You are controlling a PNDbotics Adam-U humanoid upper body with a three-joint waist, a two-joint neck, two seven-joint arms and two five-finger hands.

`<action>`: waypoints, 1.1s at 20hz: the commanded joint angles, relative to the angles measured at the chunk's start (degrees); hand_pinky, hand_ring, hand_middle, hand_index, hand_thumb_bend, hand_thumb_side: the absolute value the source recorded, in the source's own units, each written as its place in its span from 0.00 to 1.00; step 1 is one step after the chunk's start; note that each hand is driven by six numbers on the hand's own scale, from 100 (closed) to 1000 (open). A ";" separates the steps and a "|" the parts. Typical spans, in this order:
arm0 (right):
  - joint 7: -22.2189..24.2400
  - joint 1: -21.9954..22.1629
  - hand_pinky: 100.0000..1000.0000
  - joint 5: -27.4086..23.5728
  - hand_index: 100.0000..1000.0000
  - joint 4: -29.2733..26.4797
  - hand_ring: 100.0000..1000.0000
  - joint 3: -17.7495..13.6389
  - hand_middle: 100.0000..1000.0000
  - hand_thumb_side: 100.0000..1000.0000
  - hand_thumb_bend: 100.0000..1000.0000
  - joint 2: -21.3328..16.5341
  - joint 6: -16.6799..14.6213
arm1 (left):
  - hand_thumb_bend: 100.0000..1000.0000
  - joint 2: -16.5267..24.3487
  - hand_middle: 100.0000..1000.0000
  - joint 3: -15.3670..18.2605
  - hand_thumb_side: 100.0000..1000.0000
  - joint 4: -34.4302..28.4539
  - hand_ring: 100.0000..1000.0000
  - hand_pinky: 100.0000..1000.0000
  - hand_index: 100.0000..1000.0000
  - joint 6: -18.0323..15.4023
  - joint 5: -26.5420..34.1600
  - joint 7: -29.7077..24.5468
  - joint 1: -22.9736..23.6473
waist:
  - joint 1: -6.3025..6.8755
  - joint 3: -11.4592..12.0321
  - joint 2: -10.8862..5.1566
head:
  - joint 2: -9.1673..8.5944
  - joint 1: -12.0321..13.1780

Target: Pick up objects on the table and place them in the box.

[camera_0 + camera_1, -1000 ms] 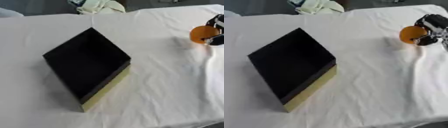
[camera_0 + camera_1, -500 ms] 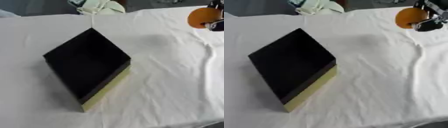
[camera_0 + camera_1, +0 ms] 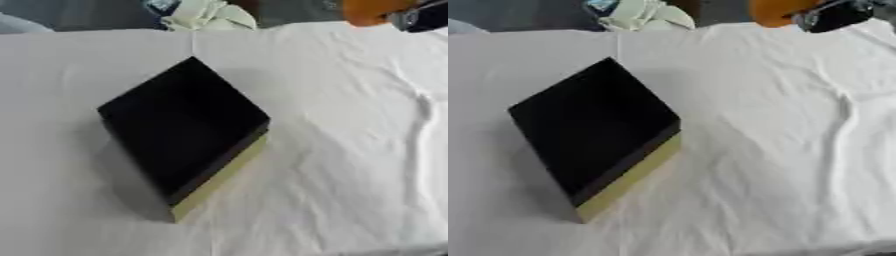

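Note:
An orange round object (image 3: 776,11) hangs in the air at the top right, above the far side of the table. My right hand (image 3: 833,15) is shut on it, with black and silver fingers curled against its right side. The box (image 3: 179,127), black inside with pale yellow outer walls, stands turned like a diamond left of the table's middle. The orange object is well to the right of the box and beyond it. My left hand shows in neither view.
A white creased cloth (image 3: 350,150) covers the table. A pale bundle of cloth (image 3: 206,15) lies at the far edge, beyond the box. Folds in the cloth run down the right side.
My right hand has lifted the orange object off the cloth and carried it up and to the left, toward the far edge of the table. The box has not moved.

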 commanded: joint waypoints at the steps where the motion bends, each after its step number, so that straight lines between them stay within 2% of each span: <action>1: 3.27 -3.67 0.32 -1.25 0.55 -2.74 0.36 1.71 0.41 0.00 0.00 2.53 0.95 | 0.08 1.33 0.59 -0.25 0.59 -1.10 0.42 0.37 0.44 0.17 0.11 -0.07 -0.59 | -0.08 0.23 -1.20 | 0.59 0.16; 4: 5.15 -6.62 0.32 -1.14 0.55 -2.46 0.36 3.52 0.41 0.00 0.00 7.36 0.64 | 0.08 1.21 0.59 -0.35 0.60 -1.22 0.42 0.37 0.44 0.23 0.19 -0.20 -0.66 | -0.19 0.55 -1.14 | 0.67 0.14; 8: 6.06 -8.40 0.33 1.07 0.56 -1.38 0.36 5.23 0.41 0.00 0.00 13.38 0.10 | 0.08 1.15 0.59 -0.45 0.60 -1.35 0.42 0.37 0.44 0.28 0.32 -0.35 -0.80 | -0.35 0.92 -0.98 | 0.64 0.09; 14: 5.54 -8.22 0.33 7.87 0.56 1.82 0.37 7.56 0.42 0.00 0.00 20.97 -1.12 | 0.08 0.93 0.59 -0.56 0.60 -1.57 0.41 0.37 0.44 0.42 0.47 -0.57 -0.94 | -0.61 1.32 -0.75 | 0.50 0.00; 22: 4.57 -6.92 0.34 14.43 0.56 7.31 0.38 9.32 0.42 0.00 0.00 28.19 -3.18 | 0.08 0.62 0.59 -0.65 0.60 -1.73 0.41 0.37 0.44 0.57 0.62 -0.79 -1.08 | -0.75 1.78 -0.48 | 0.21 -0.38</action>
